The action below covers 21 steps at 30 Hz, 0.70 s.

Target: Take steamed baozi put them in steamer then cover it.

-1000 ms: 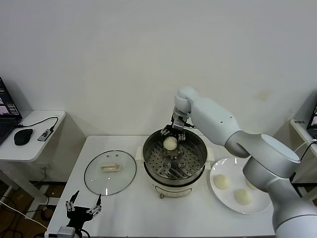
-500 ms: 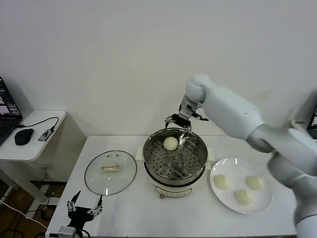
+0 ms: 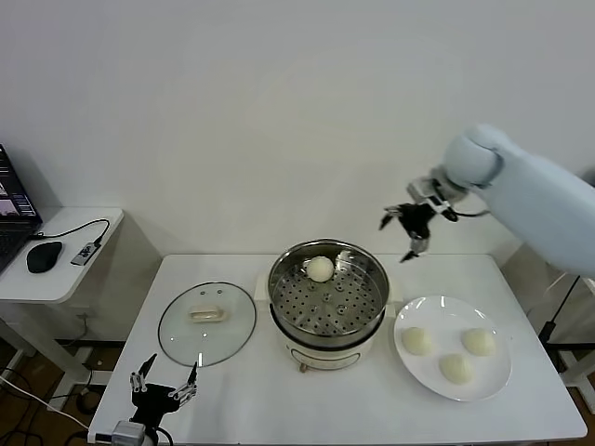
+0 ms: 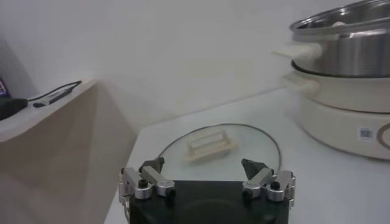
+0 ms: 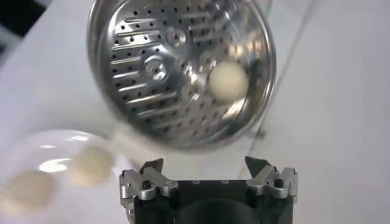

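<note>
The steel steamer stands mid-table on its cream base. One cream-white baozi lies on the perforated tray at the back; it also shows in the right wrist view. Three more baozi lie on the white plate to the right. The glass cover with its cream handle lies flat on the table left of the steamer, also in the left wrist view. My right gripper is open and empty, high above the table, right of and behind the steamer. My left gripper is open, low at the front left, near the cover.
A side desk with a mouse and cable stands at the left. The wall is close behind the table. The steamer's side handle juts toward the cover.
My right gripper has moved off from the baozi in the steamer, risen, and swung right, away from the pot. The third baozi on the plate now shows. The left arm has barely moved.
</note>
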Each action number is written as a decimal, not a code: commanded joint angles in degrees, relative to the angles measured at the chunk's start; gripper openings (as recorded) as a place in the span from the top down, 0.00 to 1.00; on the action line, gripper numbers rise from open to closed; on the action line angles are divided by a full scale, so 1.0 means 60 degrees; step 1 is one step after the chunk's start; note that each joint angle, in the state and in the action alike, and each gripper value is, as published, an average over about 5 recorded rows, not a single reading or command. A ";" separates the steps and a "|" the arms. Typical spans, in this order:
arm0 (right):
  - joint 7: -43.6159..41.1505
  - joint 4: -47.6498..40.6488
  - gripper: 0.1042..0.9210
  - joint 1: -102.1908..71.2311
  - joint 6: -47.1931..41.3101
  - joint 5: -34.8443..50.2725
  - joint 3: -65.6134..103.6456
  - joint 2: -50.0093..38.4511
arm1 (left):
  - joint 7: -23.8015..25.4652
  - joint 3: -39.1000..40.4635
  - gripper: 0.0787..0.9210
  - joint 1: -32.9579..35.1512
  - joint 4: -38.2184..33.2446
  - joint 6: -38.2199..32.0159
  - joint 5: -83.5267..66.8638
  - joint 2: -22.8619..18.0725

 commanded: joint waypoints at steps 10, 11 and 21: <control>0.0503 0.1632 0.12 -0.3799 -0.1947 -0.1340 0.1999 -0.1733 | 0.0054 0.0045 0.12 0.0200 -0.0218 0.0071 0.0052 -0.0005; 0.0594 0.1612 0.12 -0.3871 -0.1898 -0.1421 0.1999 -0.1699 | 0.0045 0.0047 0.12 0.0196 -0.0188 0.0070 0.0060 -0.0020; 0.1846 0.1314 0.12 -0.4393 -0.1699 -0.1566 0.1834 -0.1061 | 0.0016 0.0116 0.12 0.0253 -0.0050 0.0049 0.0144 -0.0111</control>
